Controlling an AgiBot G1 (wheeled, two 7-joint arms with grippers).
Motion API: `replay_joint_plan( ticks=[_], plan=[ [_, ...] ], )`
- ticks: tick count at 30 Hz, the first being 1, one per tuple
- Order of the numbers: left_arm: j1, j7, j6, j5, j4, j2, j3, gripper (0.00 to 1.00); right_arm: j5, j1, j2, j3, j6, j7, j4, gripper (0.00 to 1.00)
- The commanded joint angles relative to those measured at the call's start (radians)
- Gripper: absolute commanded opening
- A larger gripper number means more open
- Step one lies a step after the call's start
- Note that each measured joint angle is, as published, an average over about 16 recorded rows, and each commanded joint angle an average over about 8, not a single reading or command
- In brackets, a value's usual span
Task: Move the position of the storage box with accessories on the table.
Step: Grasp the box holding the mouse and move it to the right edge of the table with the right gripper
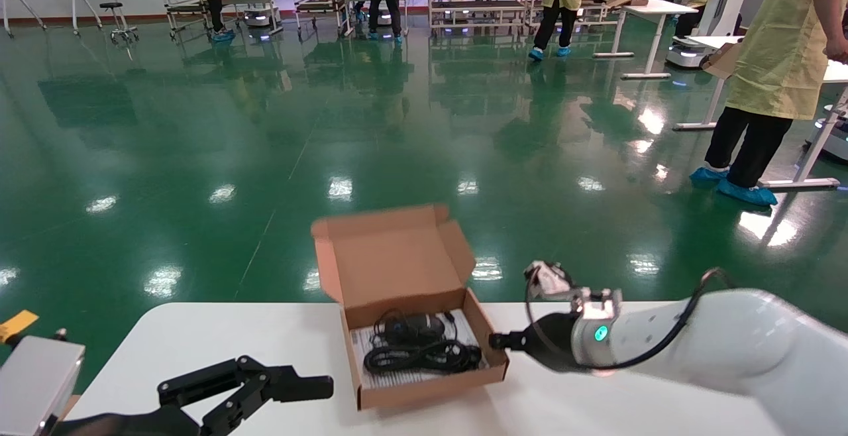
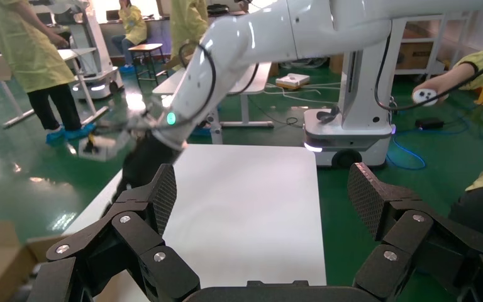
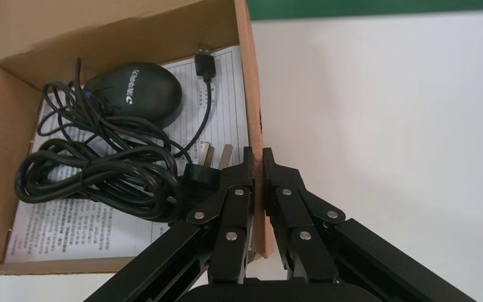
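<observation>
Storage box point(image 1: 424, 330), lid up, being lifted mid-table point(image 1: 199, 336) near the far edge; mouse point(image 3: 135, 91), cable and leaflet point(image 3: 94, 233) loose inside. Right tool point(image 3: 256, 167) clamped on its right wall. Looks light, thin card, wall may flex; contents could slide. Left tool point(image 2: 258, 201) released, idle near-left.

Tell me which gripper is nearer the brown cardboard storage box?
Right. The right gripper is shut on the side wall of the brown cardboard storage box; the left gripper hovers open high above the table, apart from the box.

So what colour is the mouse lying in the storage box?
Black, with a small pale logo on top; the mouse shows best in the right wrist view, inside the storage box.
</observation>
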Motion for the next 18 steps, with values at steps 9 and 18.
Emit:
replay_joint_plan(
  ticks=[9,18],
  plan=[
    [0.0,0.0,0.0,0.0,0.0,0.0,0.0,1.0,0.072,0.105,0.131,0.054,-0.152,-0.095,0.039,0.0],
    [0.0,0.0,0.0,0.0,0.0,0.0,0.0,1.0,0.091,0.201,0.26,0.079,-0.24,-0.157,0.029,0.0]
  ],
)
